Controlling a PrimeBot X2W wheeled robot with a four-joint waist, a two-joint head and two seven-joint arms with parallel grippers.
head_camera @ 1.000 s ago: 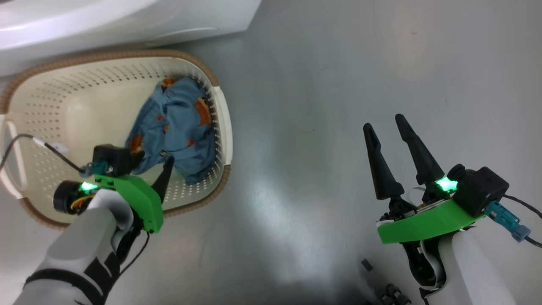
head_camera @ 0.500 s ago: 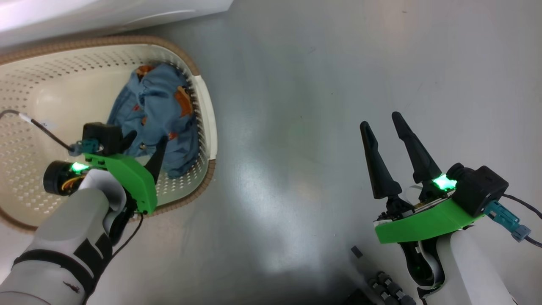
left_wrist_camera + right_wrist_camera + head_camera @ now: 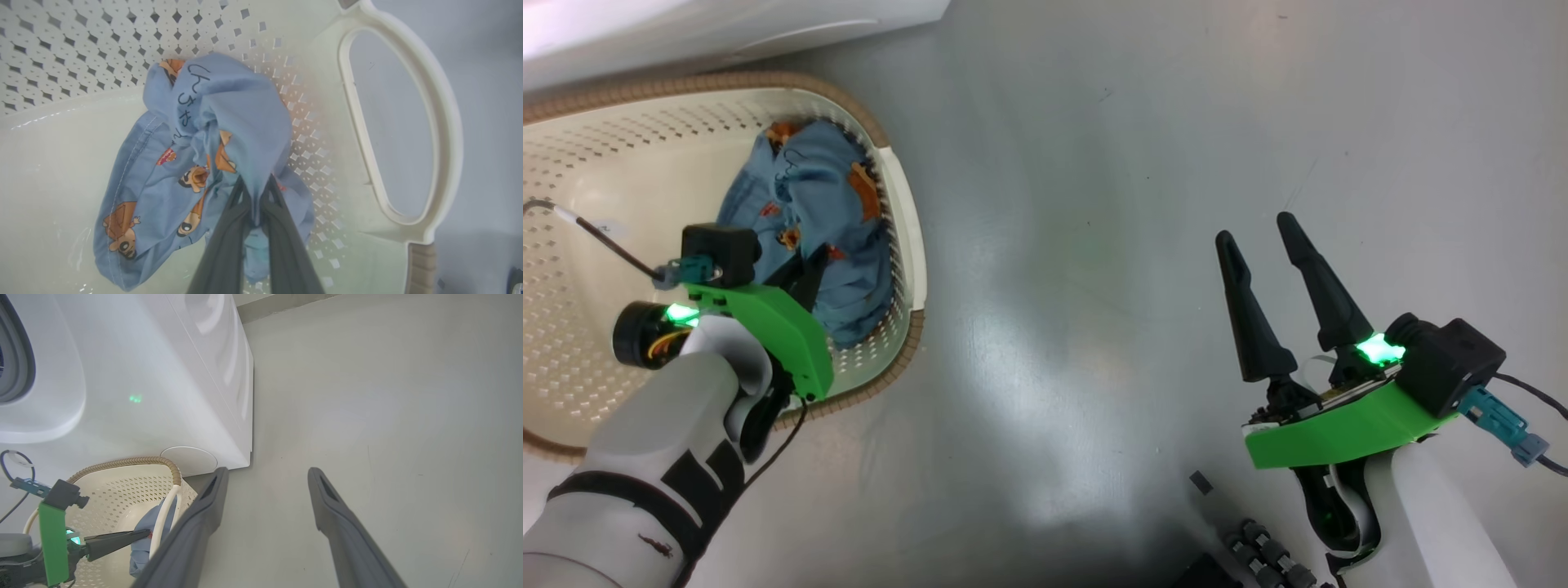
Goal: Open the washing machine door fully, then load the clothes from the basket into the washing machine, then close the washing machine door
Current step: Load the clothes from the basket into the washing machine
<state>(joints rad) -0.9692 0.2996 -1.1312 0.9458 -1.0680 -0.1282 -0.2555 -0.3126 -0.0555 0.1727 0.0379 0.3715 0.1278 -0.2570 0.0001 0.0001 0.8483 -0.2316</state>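
Pinching a thin fold of the clothes [image 3: 212, 122] with the left gripper [image 3: 255, 192], fingers nearly together, low in the right end of the basket [image 3: 81, 41] beside its handle [image 3: 447, 122]. Holding the right gripper [image 3: 1258, 229] wide and empty over bare floor [image 3: 1094, 245], well to the right. Could lose the cloth on lifting, given so narrow a pinch. Could also drag the light basket along if fabric snags, or trail a loose end short of the washing machine [image 3: 163, 375].
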